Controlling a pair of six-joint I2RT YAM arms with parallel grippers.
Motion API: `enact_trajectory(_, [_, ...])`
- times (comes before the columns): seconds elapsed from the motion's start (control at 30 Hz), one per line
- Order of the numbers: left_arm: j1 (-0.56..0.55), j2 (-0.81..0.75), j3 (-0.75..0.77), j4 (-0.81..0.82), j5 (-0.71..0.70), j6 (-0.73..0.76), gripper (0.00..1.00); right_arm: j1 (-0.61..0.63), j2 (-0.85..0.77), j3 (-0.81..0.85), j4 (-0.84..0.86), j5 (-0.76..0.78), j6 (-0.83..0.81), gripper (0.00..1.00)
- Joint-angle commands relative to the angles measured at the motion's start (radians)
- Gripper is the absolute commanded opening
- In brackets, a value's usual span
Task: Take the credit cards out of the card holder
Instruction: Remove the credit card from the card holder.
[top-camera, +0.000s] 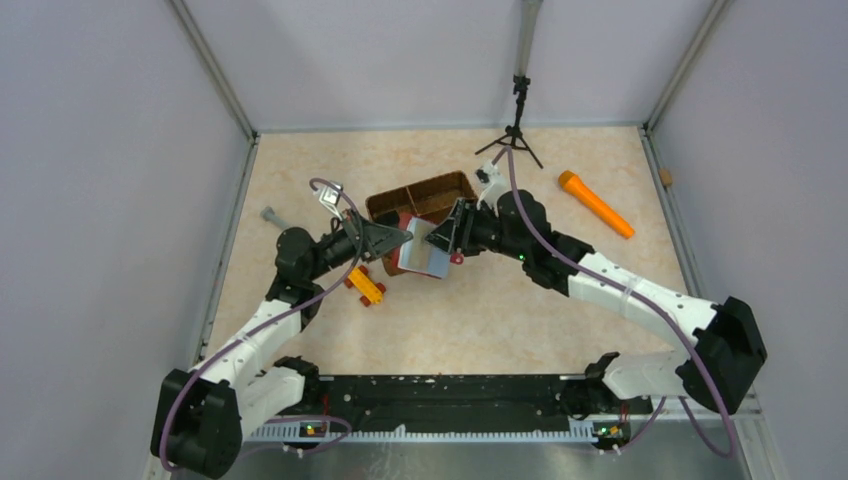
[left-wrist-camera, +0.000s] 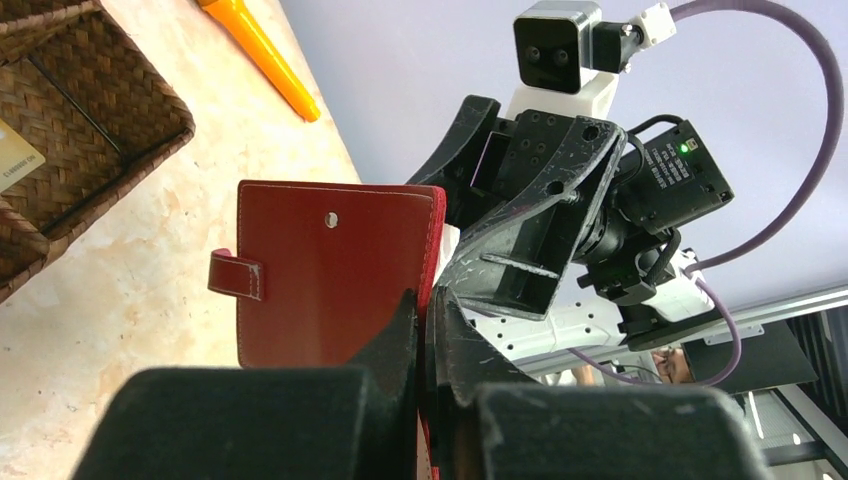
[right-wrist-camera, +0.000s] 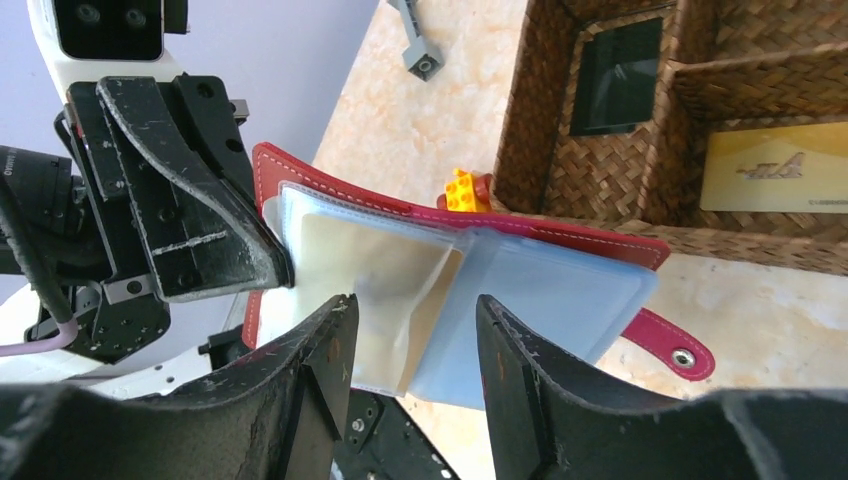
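The card holder (right-wrist-camera: 560, 240), a dark red wallet, hangs open above the table, showing pale blue and tan pockets. My left gripper (left-wrist-camera: 425, 300) is shut on the edge of its red cover (left-wrist-camera: 320, 270). My right gripper (right-wrist-camera: 415, 310) is open, its fingers either side of the tan pocket leaf without pinching it. Both credit cards lie in the wicker basket (right-wrist-camera: 600, 200): the black card (right-wrist-camera: 615, 75) in one compartment and the tan-gold card (right-wrist-camera: 770, 165) in the neighbouring one. From above, the two grippers meet at the card holder (top-camera: 415, 258) just in front of the basket (top-camera: 420, 197).
An orange-yellow toy block car (top-camera: 365, 285) sits on the table under the left arm. There is an orange stick-shaped object (top-camera: 595, 203) at the right, a grey bolt-like piece (top-camera: 272, 215) at the left, and a small black tripod (top-camera: 515, 130) at the back wall.
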Motion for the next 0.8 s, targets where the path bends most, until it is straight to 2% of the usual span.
enact_trajectory(0.0, [-0.004,0.004,-0.023,0.102,-0.005,-0.022,0.0,-0.009,-0.082,-0.041,0.028,0.067,-0.011,0.49])
enact_trajectory(0.33, [-0.005,-0.006,-0.047,0.115,-0.023,-0.015,0.0,-0.035,-0.119,-0.031,-0.061,0.105,-0.013,0.5])
enact_trajectory(0.77, [-0.003,-0.018,-0.04,0.089,-0.01,0.004,0.0,-0.048,-0.129,-0.019,-0.074,0.119,-0.002,0.51])
